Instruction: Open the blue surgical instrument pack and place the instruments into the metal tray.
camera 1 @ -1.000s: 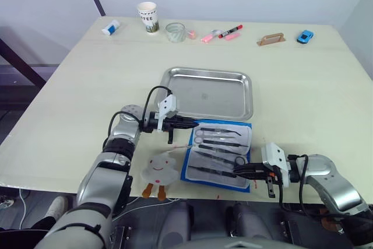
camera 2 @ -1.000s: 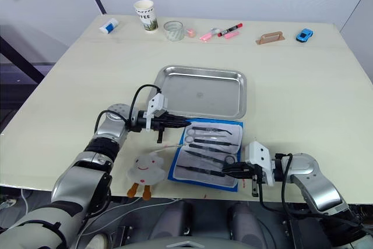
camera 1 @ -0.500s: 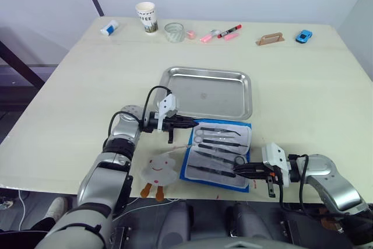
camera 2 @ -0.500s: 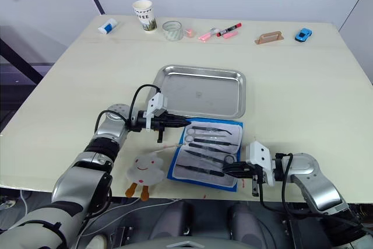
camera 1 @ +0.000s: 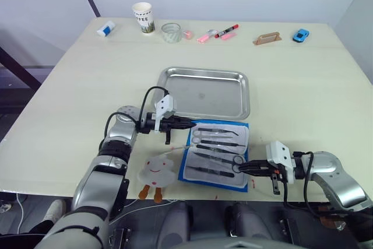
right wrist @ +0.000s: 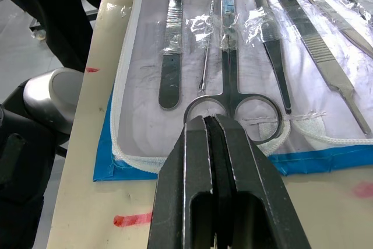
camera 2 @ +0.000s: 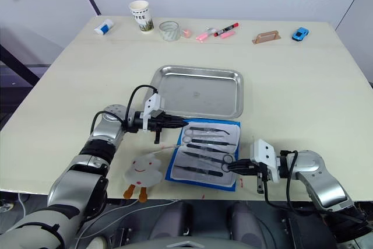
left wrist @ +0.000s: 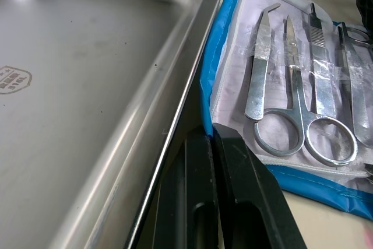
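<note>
The blue surgical instrument pack (camera 1: 186, 163) lies open near the table's front edge, its grey-white lining up. Several instruments (camera 1: 217, 144), scissors and forceps with ring handles, lie side by side in it. Just behind it stands the metal tray (camera 1: 204, 94), with nothing in it. My left gripper (camera 1: 191, 124) is shut, and its tips (left wrist: 211, 137) rest at the pack's blue edge beside the tray rim. My right gripper (camera 1: 243, 167) is shut too, its tips (right wrist: 211, 122) right at the ring handles of a pair of scissors (right wrist: 228, 56).
A white plush toy (camera 1: 157, 170) lies left of the pack at the table's front edge. Along the far edge stand a paper cup (camera 1: 143, 16), a glass (camera 1: 171, 31), pink and red markers (camera 1: 221, 32), a brown handle (camera 1: 267, 39) and a blue toy car (camera 1: 300, 35).
The whole view has shifted slightly. My right gripper has drawn back a little to the right from the pack. The left gripper and the instruments have stayed put.
</note>
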Controlling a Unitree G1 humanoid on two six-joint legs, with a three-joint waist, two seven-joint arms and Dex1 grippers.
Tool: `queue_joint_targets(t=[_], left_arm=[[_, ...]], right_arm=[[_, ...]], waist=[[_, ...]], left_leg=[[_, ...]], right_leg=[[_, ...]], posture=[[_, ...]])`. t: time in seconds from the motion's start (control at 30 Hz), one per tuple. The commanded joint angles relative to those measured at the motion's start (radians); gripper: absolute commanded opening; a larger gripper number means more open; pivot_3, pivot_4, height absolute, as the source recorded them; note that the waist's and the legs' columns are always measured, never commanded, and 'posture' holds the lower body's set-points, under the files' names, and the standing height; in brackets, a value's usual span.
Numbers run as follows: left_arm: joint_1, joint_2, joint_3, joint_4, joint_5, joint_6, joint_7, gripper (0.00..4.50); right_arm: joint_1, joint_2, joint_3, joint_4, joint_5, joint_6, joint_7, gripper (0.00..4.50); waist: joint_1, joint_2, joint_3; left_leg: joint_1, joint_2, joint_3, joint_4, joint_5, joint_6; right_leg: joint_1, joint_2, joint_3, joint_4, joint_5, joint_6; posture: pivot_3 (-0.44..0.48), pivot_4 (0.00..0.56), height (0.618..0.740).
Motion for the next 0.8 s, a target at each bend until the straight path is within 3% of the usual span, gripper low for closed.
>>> queue_joint_targets(t=[0.03,0.3,0.4,0.47,0.67,0.7,0.8], left_arm=[[0.03,0.033,0.0,-0.007,0.01,0.018,-0.021,0.0],[0.03,0.021,0.024,-0.022,-0.032,0.037,-0.033,0.0],[0.031,0.02,0.032,-0.037,-0.045,0.036,-0.043,0.79],[0.034,0.02,0.038,-0.042,-0.053,0.036,-0.054,1.85],[0.04,0.024,0.064,-0.07,-0.082,0.026,-0.077,4.39],[0.041,0.027,0.067,-0.079,-0.088,0.032,-0.081,4.5],[0.049,0.044,0.076,-0.109,-0.096,0.038,-0.092,4.5]], right_arm=[[0.016,-0.015,-0.008,0.006,-0.022,-0.027,0.006,0.06],[0.025,0.01,-0.015,-0.012,0.009,-0.065,0.011,0.06],[0.027,0.022,-0.03,-0.021,0.039,-0.073,0.016,0.0],[0.027,0.026,-0.042,-0.026,0.056,-0.076,0.02,0.0],[0.01,0.034,-0.089,-0.049,0.145,-0.037,0.038,0.0],[0.009,0.033,-0.097,-0.054,0.157,-0.032,0.04,0.63],[0.019,0.018,-0.114,-0.08,0.18,-0.014,0.049,1.77]], waist=[[-0.002,0.0,0.0],[-0.012,0.0,0.0],[-0.013,0.0,0.0],[-0.013,0.0,0.0],[-0.008,0.0,0.0],[-0.008,0.0,0.0],[-0.009,0.0,0.0]], left_leg=[[0.0,0.0,0.0,0.0,0.0,0.0],[0.0,0.0,0.0,0.0,0.0,0.0],[0.0,0.0,0.0,0.0,0.0,0.0],[0.0,0.0,0.0,-0.001,0.0,0.0],[0.0,0.0,0.0,0.0,0.0,0.0],[0.0,0.0,0.0,0.0,0.0,0.0],[-0.001,0.0,0.0,0.0,0.0,0.0]], right_leg=[[0.0,0.0,0.0,0.0,0.0,0.0],[0.0,0.0,0.0,0.0,0.0,0.0],[0.0,0.0,0.0,0.0,0.0,0.0],[0.0,0.0,0.0,0.0,0.0,0.0],[0.0,0.0,0.0,0.0,0.0,0.0],[0.0,0.0,0.0,0.0,0.0,0.0],[0.0,0.0,0.0,0.0,0.0,0.0]], posture=[[0.0,0.15,0.728],[0.0,0.15,0.728],[0.0,0.15,0.728],[0.0,0.15,0.728],[0.0,0.15,0.728],[0.0,0.15,0.728],[0.0,0.15,0.728]])
